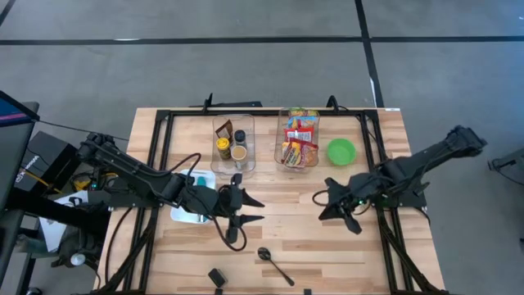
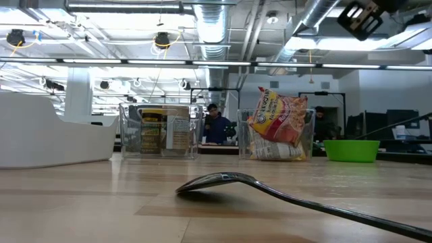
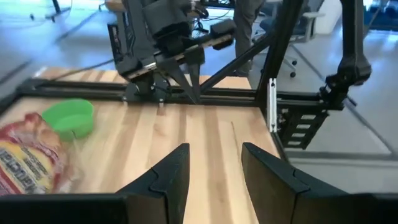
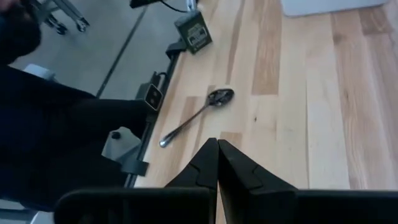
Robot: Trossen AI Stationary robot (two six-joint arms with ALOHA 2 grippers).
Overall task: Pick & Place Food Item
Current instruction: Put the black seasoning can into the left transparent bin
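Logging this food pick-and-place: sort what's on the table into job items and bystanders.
Job:
snack packets in a clear bin
white tray
left gripper, open, empty
right gripper, shut, empty

Lying about:
spoon
green bowl
jar bin

bins and side by side | bowl right of them | spoon before them

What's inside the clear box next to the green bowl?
The clear box holds colourful snack packets, stacked together. How many packets, and what lies underneath them, cannot be seen. The green bowl beside it looks empty.
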